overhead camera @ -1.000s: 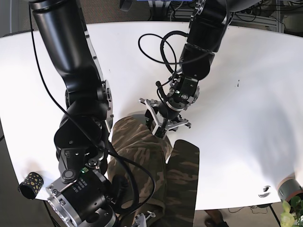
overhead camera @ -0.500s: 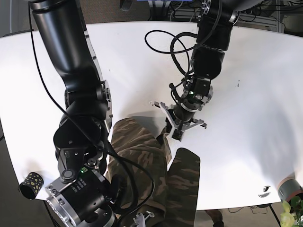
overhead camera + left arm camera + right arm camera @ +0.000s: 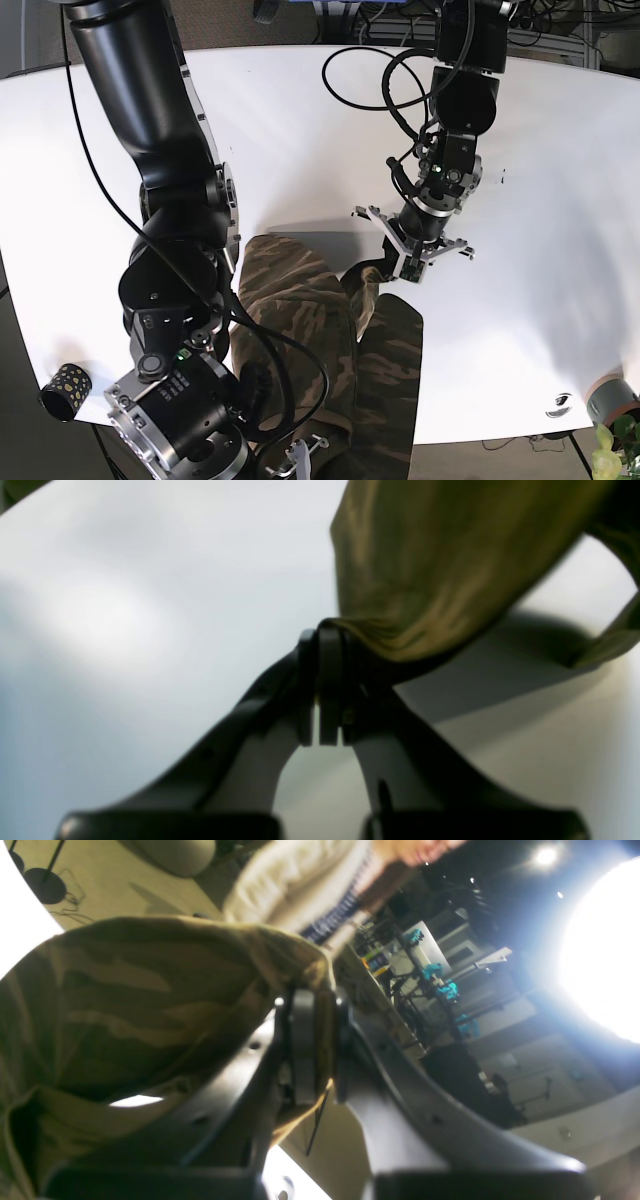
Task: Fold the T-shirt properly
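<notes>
A: Where is the T-shirt (image 3: 330, 350) in the base view?

B: Lower middle of the frame. The camouflage cloth hangs from the right gripper, held up high above the white table (image 3: 560, 200). One narrow strip of it stretches up and to the right, toward the centre.

A: What holds that strip?

B: The left gripper (image 3: 410, 268), which sits just right of centre in the base view. In the left wrist view its jaws are pressed together on a fold of olive cloth at the middle of the frame (image 3: 325, 645), and the cloth rises from there into the upper right, lifted off the table with a shadow beneath it.

A: And the other one?

B: The right gripper (image 3: 315, 1005) is pinching the T-shirt too. In the right wrist view the cloth fills the left half of the frame (image 3: 125, 990) and wraps over the closed finger pads (image 3: 302, 1050) at the centre (the view is tilted, so the room and a bright lamp (image 3: 605, 940) show at the upper right).

A: Can you see that gripper from the base camera?

B: Barely. The right arm (image 3: 170, 200) fills the left side of the frame, and its lower end sits at the bottom edge among the cloth.

A: Anything on the table?

B: A small dark spotted roll (image 3: 65, 390) at the lower left edge.
</notes>
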Robot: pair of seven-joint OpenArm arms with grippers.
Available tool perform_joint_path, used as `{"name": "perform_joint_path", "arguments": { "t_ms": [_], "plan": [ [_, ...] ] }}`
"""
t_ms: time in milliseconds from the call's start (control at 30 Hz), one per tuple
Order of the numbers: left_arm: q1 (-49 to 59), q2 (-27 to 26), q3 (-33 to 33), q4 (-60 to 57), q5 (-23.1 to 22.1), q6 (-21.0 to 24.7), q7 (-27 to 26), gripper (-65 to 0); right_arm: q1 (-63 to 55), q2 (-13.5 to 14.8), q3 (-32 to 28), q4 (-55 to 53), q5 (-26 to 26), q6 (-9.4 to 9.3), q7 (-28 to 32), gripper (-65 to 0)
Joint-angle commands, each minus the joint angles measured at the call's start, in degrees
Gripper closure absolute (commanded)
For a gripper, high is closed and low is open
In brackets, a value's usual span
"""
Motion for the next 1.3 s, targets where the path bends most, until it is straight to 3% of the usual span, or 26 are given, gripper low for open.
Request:
{"name": "perform_joint_path", "arguments": {
  "t_ms": [0, 133, 300, 433, 533, 733, 800, 1000, 1067, 1267],
  "plan": [
    [1.45, -2.14, 0.12, 5.57, -0.26, -0.13, -1.09, 0.0, 2.23, -0.08, 0.27, 0.54, -0.37, -0.53, 1.71, 0.0],
    [4.26, -4.86, -0.93, 11.28, -0.35, -0.04, 1.37, 0.0, 2.23, -0.08, 0.27, -0.52, -0.45, -0.53, 1.89, 0.0],
    [7.16, -5.21, -8.40, 16.03, -0.35, -0.21, 1.90, 0.0, 1.96, 0.89, 0.35, -3.86, -0.45, -0.53, 3.03, 0.0],
    [7.16, -5.30, -15.00, 18.67, -0.35, -4.17, 4.19, 0.0, 1.79, 1.15, 0.62, -7.81, -0.45, -0.53, 4.52, 0.0],
    [6.90, -5.30, -18.78, 19.20, -0.35, -8.13, 6.12, 0.0, 1.79, 0.63, 4.84, -10.19, -0.01, -0.53, 4.52, 0.0],
    [6.02, -4.86, -19.57, 19.20, -0.35, -13.14, 6.74, -1.0, 3.81, -1.75, 8.62, -13.88, -0.37, -0.53, 4.61, 0.0],
    [6.11, -4.51, -18.60, 19.02, -0.35, -13.49, 6.82, -5.3, 4.16, -1.84, 8.53, -13.97, -0.37, -0.53, 4.61, 0.0],
    [6.37, -2.31, -11.13, 18.67, -0.26, -13.14, 6.82, -33.6, 4.69, -1.92, 8.44, -13.97, -0.10, -0.53, 4.61, 0.0],
    [6.11, -1.08, -9.02, 16.82, -0.26, -13.14, 6.74, -40.4, 4.86, -1.92, 8.44, -14.05, -0.01, -0.53, 4.61, 0.0],
    [1.53, 2.17, -5.85, 8.65, -0.17, -13.05, 6.65, -42.8, 4.86, -2.01, 8.44, -13.79, -0.01, -0.53, 4.70, 0.0]
  ]
}}
